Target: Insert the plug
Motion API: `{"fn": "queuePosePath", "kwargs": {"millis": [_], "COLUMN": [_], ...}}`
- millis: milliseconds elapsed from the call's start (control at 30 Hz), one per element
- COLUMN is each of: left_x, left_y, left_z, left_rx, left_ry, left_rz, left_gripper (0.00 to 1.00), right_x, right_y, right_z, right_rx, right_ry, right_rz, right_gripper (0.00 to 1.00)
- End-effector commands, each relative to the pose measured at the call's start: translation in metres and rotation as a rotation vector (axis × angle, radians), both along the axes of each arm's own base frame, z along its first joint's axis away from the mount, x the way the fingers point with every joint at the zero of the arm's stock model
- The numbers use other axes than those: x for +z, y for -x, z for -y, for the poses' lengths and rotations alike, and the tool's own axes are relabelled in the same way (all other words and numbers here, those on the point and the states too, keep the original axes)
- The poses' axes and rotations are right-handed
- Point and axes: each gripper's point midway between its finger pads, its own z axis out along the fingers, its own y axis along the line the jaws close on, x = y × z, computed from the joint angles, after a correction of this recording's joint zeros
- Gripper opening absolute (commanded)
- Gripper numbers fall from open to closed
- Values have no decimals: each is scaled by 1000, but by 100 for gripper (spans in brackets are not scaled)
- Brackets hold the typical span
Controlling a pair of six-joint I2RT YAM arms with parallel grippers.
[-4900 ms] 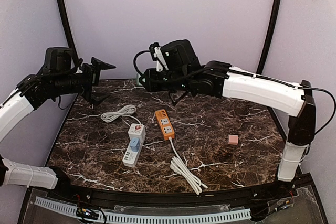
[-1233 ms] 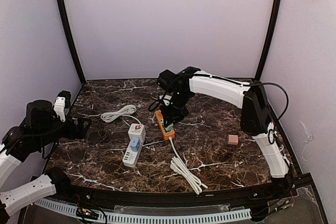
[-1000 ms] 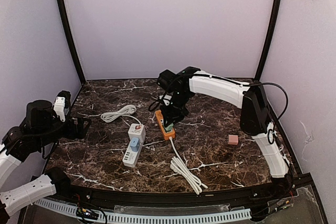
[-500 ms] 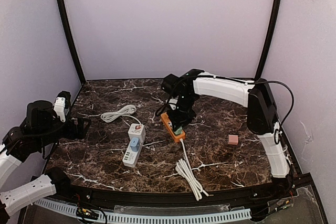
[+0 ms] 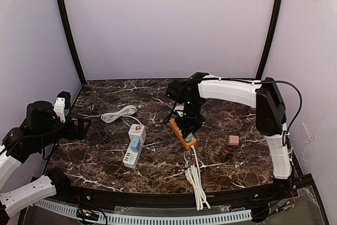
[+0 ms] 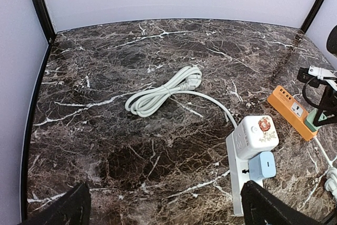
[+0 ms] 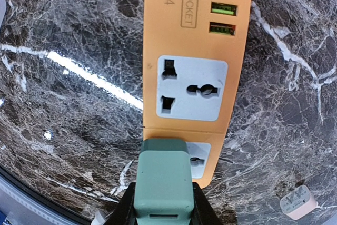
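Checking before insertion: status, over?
Left gripper open, idle. Right gripper shut on green plug, at end socket of orange strip; seating unclear. Nothing blocking.

Lilac walls [image 5: 168,25] close the dark, white-veined marble table [image 5: 105,156] left, right and far; the light is even. Black posts [image 5: 66,30] rise at both far corners.

Your dark marbled table [image 5: 237,114] carries an orange power strip [image 5: 184,133] near its middle. Left of that strip lies a white power strip [image 5: 134,145]. Farther left and back is a coiled white cable [image 5: 118,114]. The orange strip's own bundled cord [image 5: 196,180] lies in front of it, and a small pink block [image 5: 234,140] sits to its right.
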Motion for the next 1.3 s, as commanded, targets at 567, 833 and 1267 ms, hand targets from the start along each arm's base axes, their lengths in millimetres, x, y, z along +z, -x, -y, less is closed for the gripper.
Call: {"fn": "queuePosePath", "kwargs": {"millis": [567,833,1267], "left_x": [-3,-4,-2], "left_y": [0,-1,-1], "left_z": [-3,-2,-3], "left_rx": [11,11,13], "left_ry": [-6,-5,-5], "left_rz": [8,4,10], "left_gripper": [100,100,100], "right_x": [-37,-74,-81], "right_y": [33,48,45], "right_z": [9,15,16], "right_rx": [-12,-33,57], "right_ry": [106,131,184], "right_rz": [-73,-103,-109], "right_gripper": [0,0,0]}}
